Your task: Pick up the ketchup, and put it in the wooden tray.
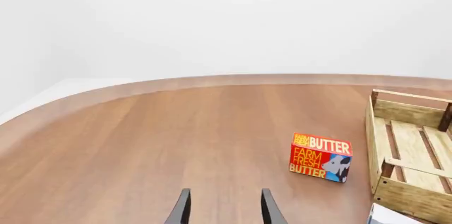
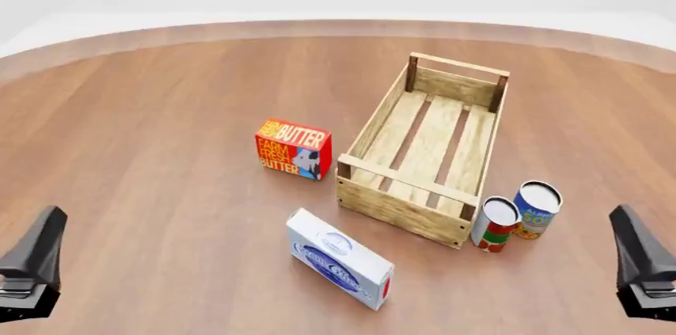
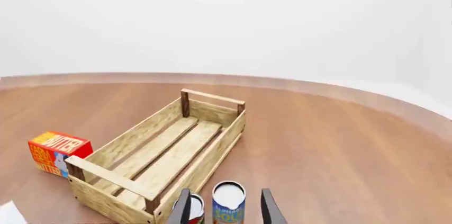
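Observation:
The ketchup shows in none of the views. The wooden tray (image 2: 428,141), a long light-wood slatted crate, lies right of the table's middle with nothing inside; it also appears in the left wrist view (image 1: 413,144) and the right wrist view (image 3: 162,150). My left gripper (image 1: 224,211) is open and holds nothing, low at the near left (image 2: 32,268), well short of the crate. My right gripper (image 3: 224,208) is open too, at the near right (image 2: 642,268), pointing toward the crate's near end.
A red butter box (image 2: 294,149) stands just left of the crate. A white-and-blue carton (image 2: 340,260) lies in front of it. A red-and-green can (image 2: 493,224) and a blue can (image 2: 537,210) stand at the crate's near right corner.

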